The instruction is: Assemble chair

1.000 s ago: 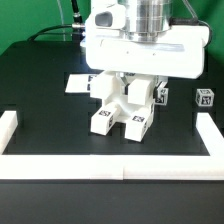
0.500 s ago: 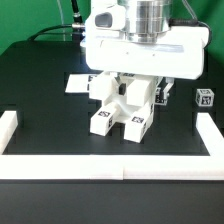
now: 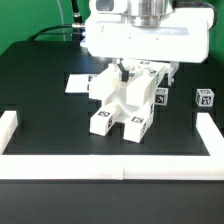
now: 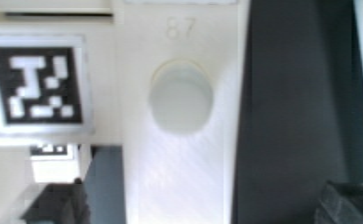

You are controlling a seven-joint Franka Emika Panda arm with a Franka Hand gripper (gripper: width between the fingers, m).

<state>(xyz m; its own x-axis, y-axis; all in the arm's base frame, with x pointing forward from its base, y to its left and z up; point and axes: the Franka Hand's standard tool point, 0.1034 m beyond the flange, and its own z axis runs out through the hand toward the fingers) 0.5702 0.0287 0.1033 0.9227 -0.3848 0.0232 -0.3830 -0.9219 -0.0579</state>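
Exterior view first: you've got the small matte white plastic chair (image 3: 122, 102) standing roughly in the middle of the black tabletop (image 3: 40, 112). It's a cluster of chunky bars and blocks, with square black-and-white tags on the ends that face the camera. On the exterior view's left, its back corner overlaps the thin flat white marker board (image 3: 76, 84), which lies flat on the surface. One small loose white tagged block (image 3: 205, 97) sits off on the exterior view's right, apart from the chair and close to the side run of the long low white border wall (image 3: 110, 166). That wall runs along the front and up both sides.

The glossy white robot arm (image 3: 145, 38) hangs right over the chair. The dark fingers (image 3: 122, 68) poke down from it on either side of the chair's top piece. They're spread wide and, as far as you can see, not pinching anything.

Wrist view is blurry and super close. A pale white face of the chair (image 4: 178, 160) fills the middle, with a shallow round dimple (image 4: 178, 100) in it. There's a big black-and-white square tag (image 4: 32, 85) just beside it and a dark band on the other side. You can make out the fingers (image 4: 57, 200) as dark shapes at the picture's edge, one on each side of the white piece. Neither looks to be touching it.
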